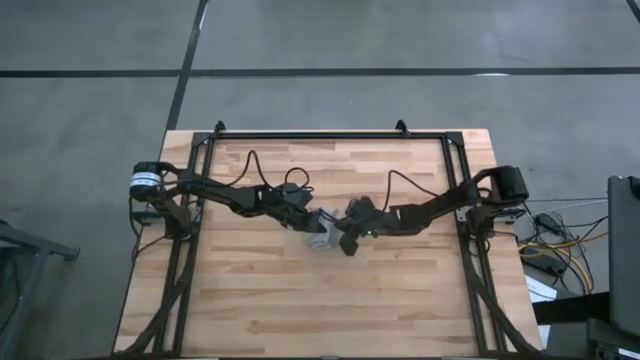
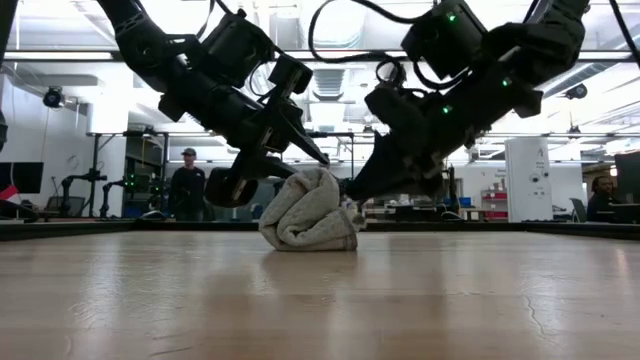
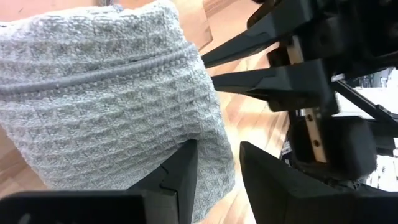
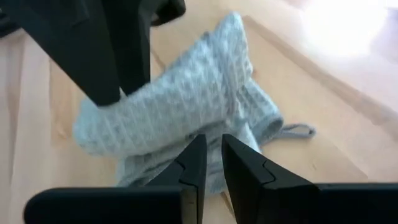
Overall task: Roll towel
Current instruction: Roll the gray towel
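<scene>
The towel [image 1: 320,239] [image 2: 308,215] is a light grey-blue waffle cloth, bunched into a loose roll at the table's middle. Its underside rests on the wood. My left gripper [image 1: 308,222] [image 3: 217,177] comes at it from the table's left and stands partly closed around its upper part. My right gripper [image 1: 343,238] [image 4: 211,146] comes from the table's right, its fingers almost together at the towel's [image 4: 180,106] other side. In the low view both grippers meet over the bundle. My left gripper has the towel's end [image 3: 214,165] between its two fingers, and the cloth nearly fills the gap. The fingers slant down from the table's left and are rolled to one side. The bundle's bottom stays on the table. My right gripper has its fingertips at the towel's edge [image 3: 200,62] slanting down from the table's right. How many layers it has between them, if any, I cannot tell. The towel rises to a peak [image 2: 322,172] beside those fingers, and its base lies on the wood.
A black metal frame [image 1: 330,135] runs along the table's far edge and down both sides. Bare wood [image 1: 320,310] lies toward the near edge. A person [image 2: 188,185] stands in the room behind the table. Cables [image 1: 560,245] lie off the table's right.
</scene>
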